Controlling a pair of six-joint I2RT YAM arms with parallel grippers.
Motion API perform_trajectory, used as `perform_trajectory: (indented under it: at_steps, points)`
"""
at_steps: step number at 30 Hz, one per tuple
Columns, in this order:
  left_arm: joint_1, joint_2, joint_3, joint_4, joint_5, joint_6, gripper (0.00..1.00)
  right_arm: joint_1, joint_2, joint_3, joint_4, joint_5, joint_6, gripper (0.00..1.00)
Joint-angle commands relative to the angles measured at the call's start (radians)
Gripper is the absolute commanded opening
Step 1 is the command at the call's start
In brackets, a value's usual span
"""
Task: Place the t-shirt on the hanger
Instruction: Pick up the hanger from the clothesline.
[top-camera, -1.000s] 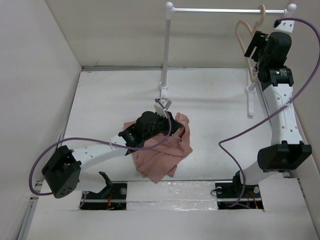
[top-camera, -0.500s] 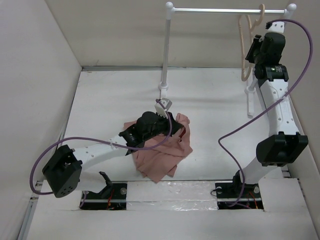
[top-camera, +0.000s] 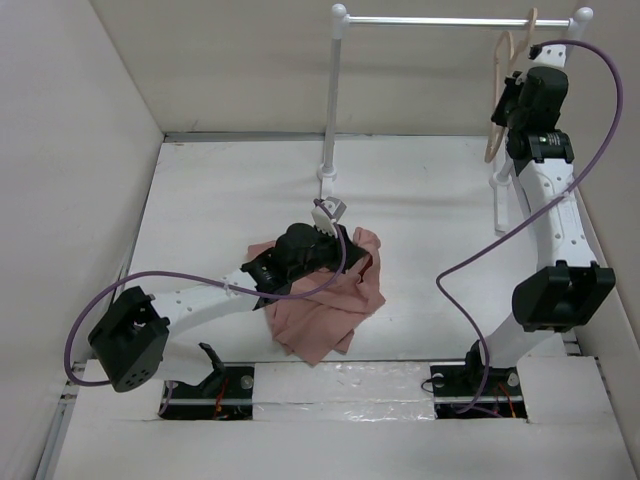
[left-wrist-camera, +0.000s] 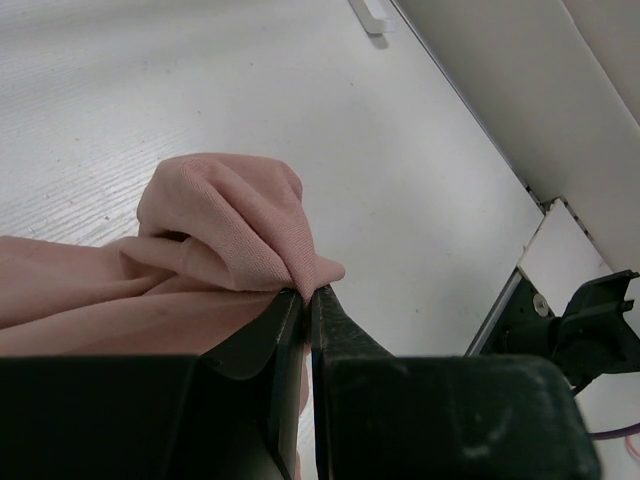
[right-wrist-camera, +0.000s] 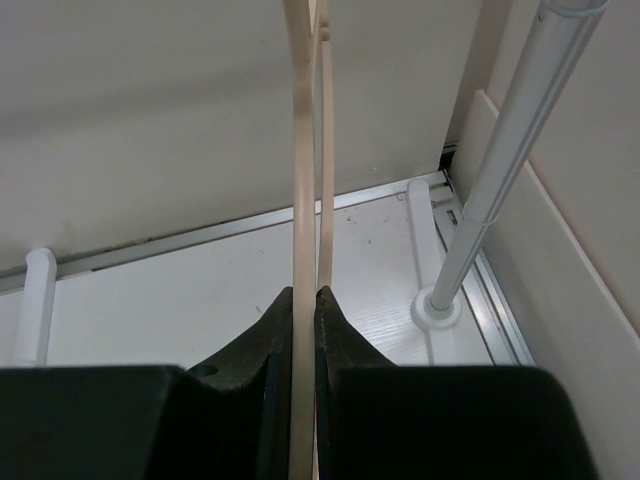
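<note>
Left gripper (left-wrist-camera: 308, 292) — jaws closed tight on a raised fold of the pink t-shirt (left-wrist-camera: 225, 225). The rest of the cloth lies crumpled on the white table (top-camera: 220, 190), near its middle. Right gripper (right-wrist-camera: 305, 292) is up at the far right, pinched onto a thin beige arm of the hanger (right-wrist-camera: 297, 150). Hanger hangs at the right end of the white rail (top-camera: 450, 20) — hook seems to sit over the bar, though the top view is small there.

A white rail (top-camera: 440, 20) (two posts on round feet) is set at the worktop's (top-camera: 230, 190) far edge, toward the right; pale walls (top-camera: 60, 150) are seen around.
</note>
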Motion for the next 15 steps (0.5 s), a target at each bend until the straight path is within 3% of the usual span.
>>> perform_trajectory:
  at_steps: [1,9,15]
  points:
    - [0.002,-0.004,0.015,0.063,0.013,-0.001,0.00,0.003,-0.090,-0.019,0.145,-0.018,0.002,0.00]
    - [0.013,-0.016,0.009,0.067,0.012,-0.004,0.00,0.012,-0.223,-0.102,0.191,-0.036,0.011,0.00]
    - [0.035,-0.010,0.028,0.080,0.033,-0.004,0.00,0.001,-0.309,-0.278,0.195,-0.076,0.066,0.00]
